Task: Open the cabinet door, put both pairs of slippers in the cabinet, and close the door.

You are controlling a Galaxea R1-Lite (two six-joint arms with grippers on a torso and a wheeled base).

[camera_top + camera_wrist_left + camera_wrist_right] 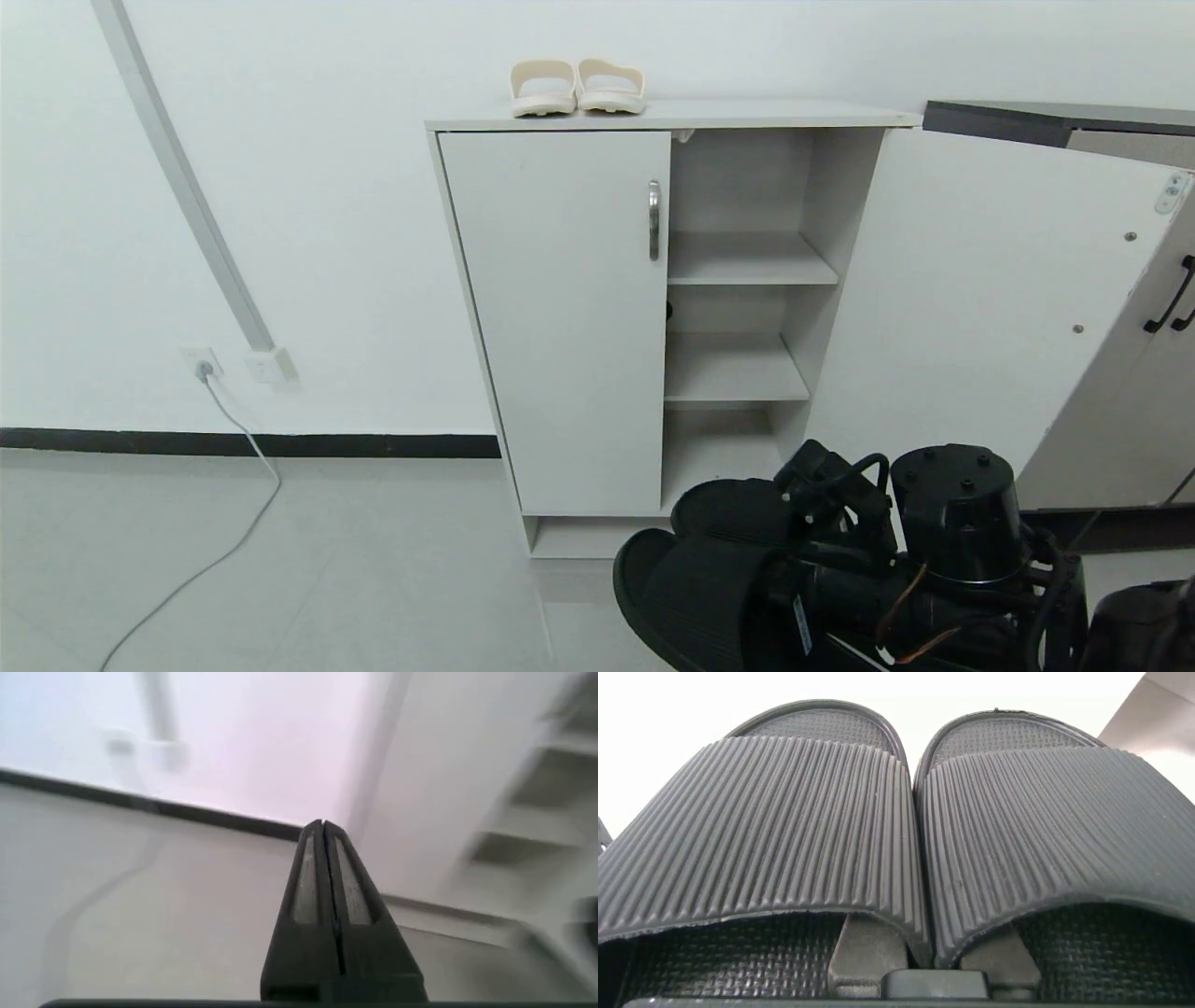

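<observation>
A white cabinet stands against the wall. Its right door is swung wide open, showing bare shelves, and its left door with a metal handle is closed. A cream pair of slippers rests on the cabinet top. Low in front of the open side, my right gripper is shut on a black pair of slippers. In the right wrist view its fingers reach under the ribbed straps of the black pair. My left gripper is shut and holds nothing above the floor.
A grey cabinet with black handles stands right behind the open door. A cable runs from a wall socket across the floor at the left. Grey tiled floor lies in front of the cabinet.
</observation>
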